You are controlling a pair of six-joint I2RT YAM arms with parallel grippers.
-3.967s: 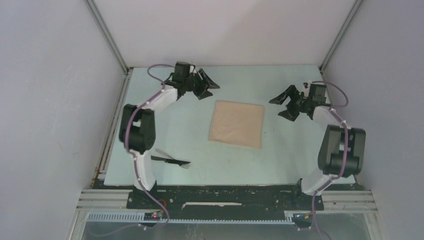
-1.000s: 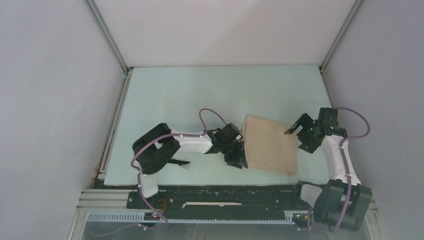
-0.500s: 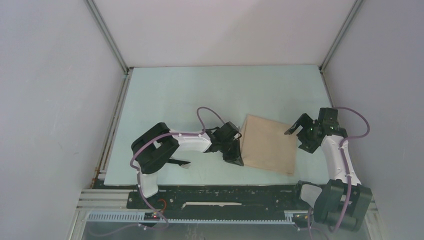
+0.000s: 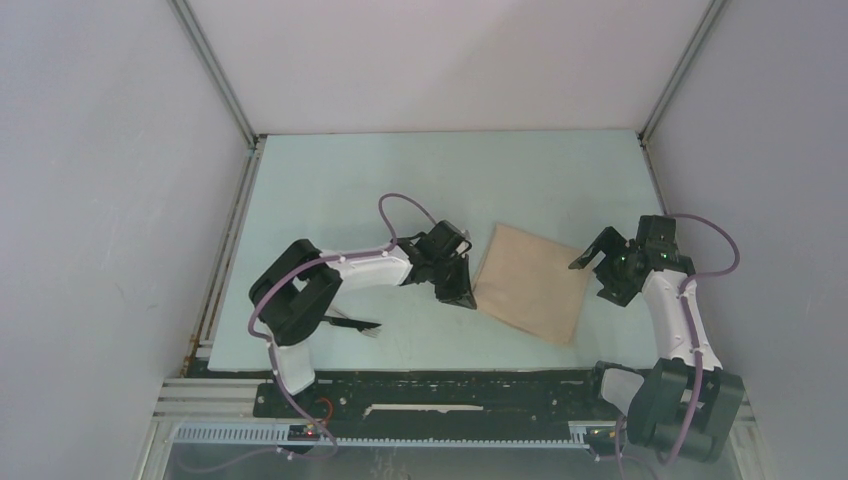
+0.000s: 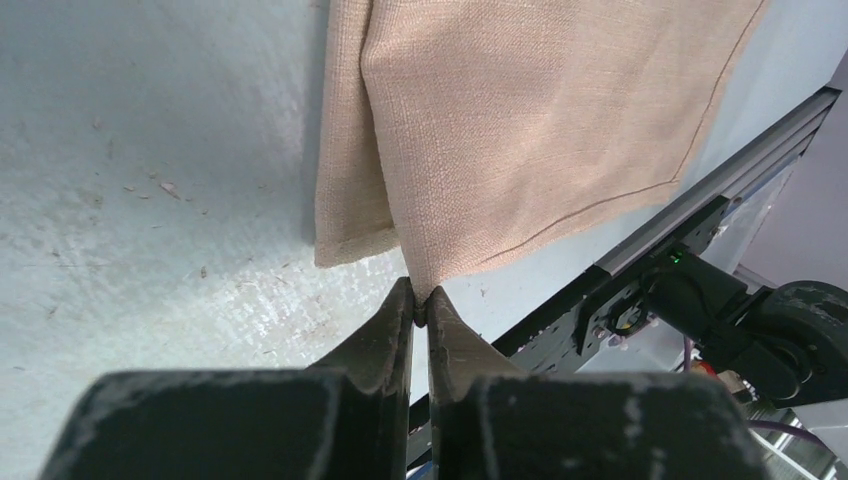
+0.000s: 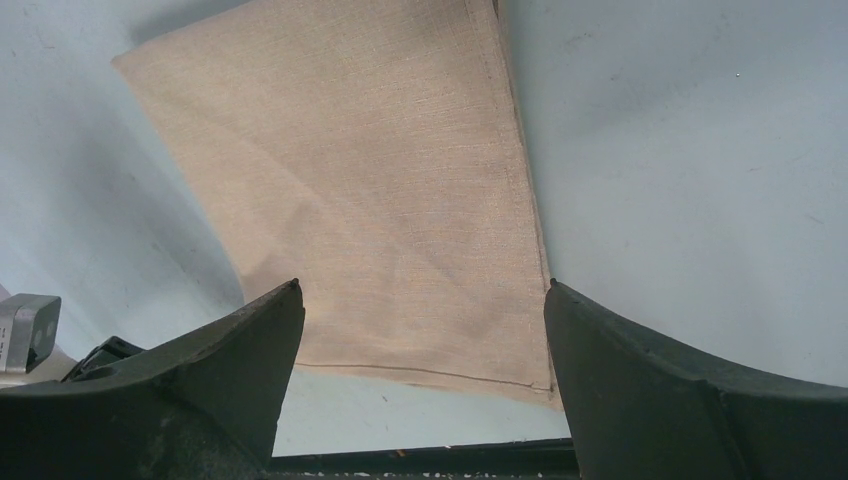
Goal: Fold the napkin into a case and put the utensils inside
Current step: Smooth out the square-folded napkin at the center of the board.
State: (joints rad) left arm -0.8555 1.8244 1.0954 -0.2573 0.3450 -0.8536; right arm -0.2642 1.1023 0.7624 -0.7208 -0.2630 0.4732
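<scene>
One tan napkin (image 4: 528, 282) lies on the pale table (image 4: 350, 190), right of centre and in the nearer half. It is turned askew, so one corner points toward the arm bases. My left gripper (image 4: 464, 298) sits at the cloth's left edge. From the left wrist I see its fingers (image 5: 395, 325) pressed together on a corner of the napkin (image 5: 520, 130), pinching the fabric right at the tips. A folded layer of the same napkin lies flat on the table just beside the pinched part. My right gripper (image 4: 601, 275) hangs at the napkin's right edge with its fingers spread wide. In the right wrist view those fingers (image 6: 250, 340) straddle the width of the napkin (image 6: 380, 200), and I cannot tell whether they touch it. The cloth there looks smooth, with a stitched hem along its edges. Well apart from the napkin, the utensils (image 4: 354, 323) rest near the table's front left, partly hidden under my left arm; I can make out only dark slim pieces and a pale tip.
</scene>
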